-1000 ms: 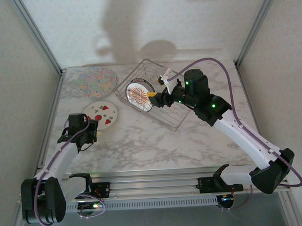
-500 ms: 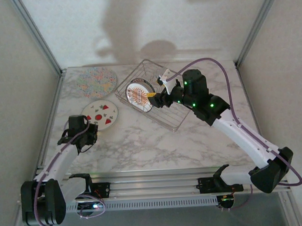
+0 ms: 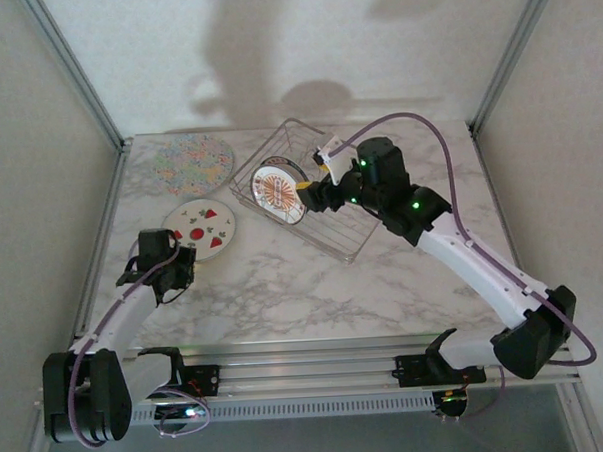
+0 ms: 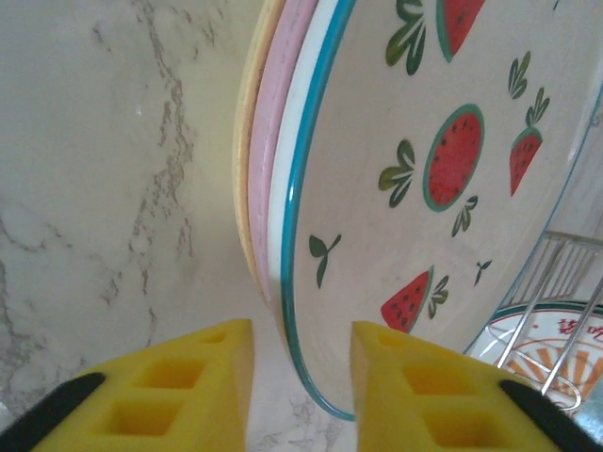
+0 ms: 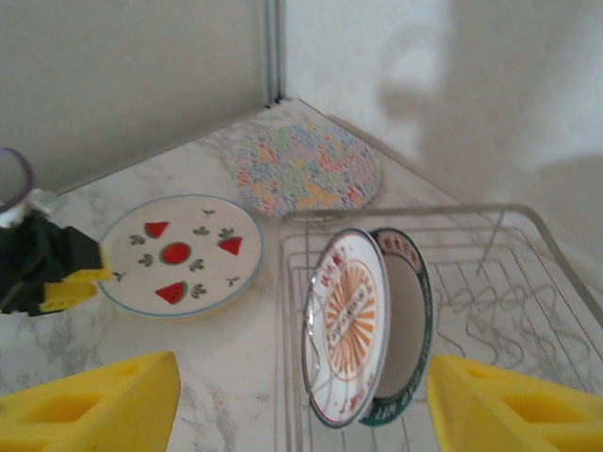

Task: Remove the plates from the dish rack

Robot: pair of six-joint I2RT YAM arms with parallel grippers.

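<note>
The silver wire dish rack (image 3: pixel 326 220) holds the small sunburst plate (image 3: pixel 279 193) upright, with a dark-green-rimmed plate (image 5: pixel 407 320) right behind the sunburst plate (image 5: pixel 345 325). My right gripper (image 3: pixel 310 193) hovers open just right of it, and its fingers (image 5: pixel 99 405) stand wide apart. The fruit plate (image 3: pixel 204 228) lies flat on top of a stack, over a pink plate and a pale yellow one (image 4: pixel 247 169). The pastel plate (image 3: pixel 192 163) lies at the far left. My left gripper (image 3: pixel 181 259) is open at the fruit plate's (image 4: pixel 443 151) near edge, its teal rim showing between the fingers (image 4: pixel 198 377).
Grey cell walls and metal posts (image 3: pixel 75 71) close off the left and right sides. The rack wires (image 4: pixel 556 301) stand close beside the fruit plate. Bare marble table (image 3: pixel 284 287) lies in front of the rack and plates.
My right gripper has crept a little left toward the sunburst plate. The left arm has shifted only slightly near the fruit plate.
</note>
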